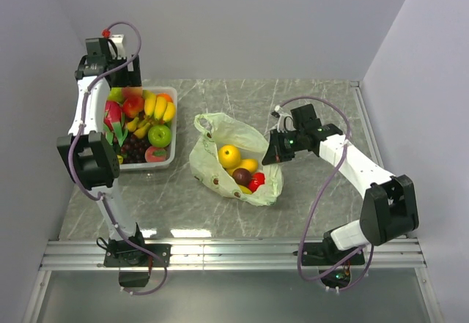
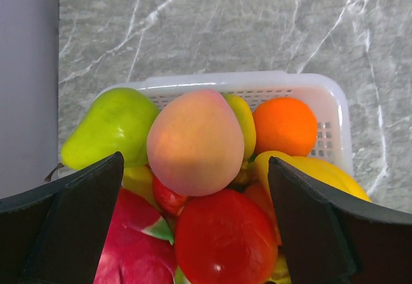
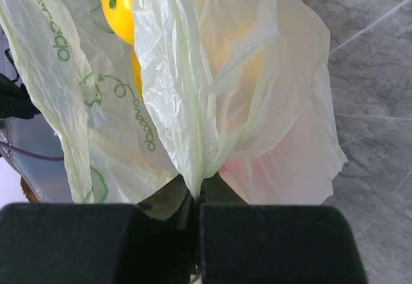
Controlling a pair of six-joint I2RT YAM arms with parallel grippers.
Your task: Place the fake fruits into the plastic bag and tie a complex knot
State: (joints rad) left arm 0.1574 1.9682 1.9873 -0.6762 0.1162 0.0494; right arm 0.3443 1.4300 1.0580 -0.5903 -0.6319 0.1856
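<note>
On the marbled desk [image 1: 315,184] the plastic bag [image 1: 205,165] lies open, several fake fruits [image 1: 229,155] inside; more fill the white tray [image 1: 174,129] to its left. The right fingers [image 3: 270,239] are clamped on the bag's edge; the left fingers [image 2: 77,219] stand apart over the tray's peach [image 2: 193,142].

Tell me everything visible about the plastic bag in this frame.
The plastic bag is thin, crinkly, pale-green and translucent, with green printing. It lies open on the marble table, mouth facing up, one loop handle at its far-left corner. Yellow, dark and red fruits sit inside. The right gripper is shut on a bunched fold of its right edge.
</note>
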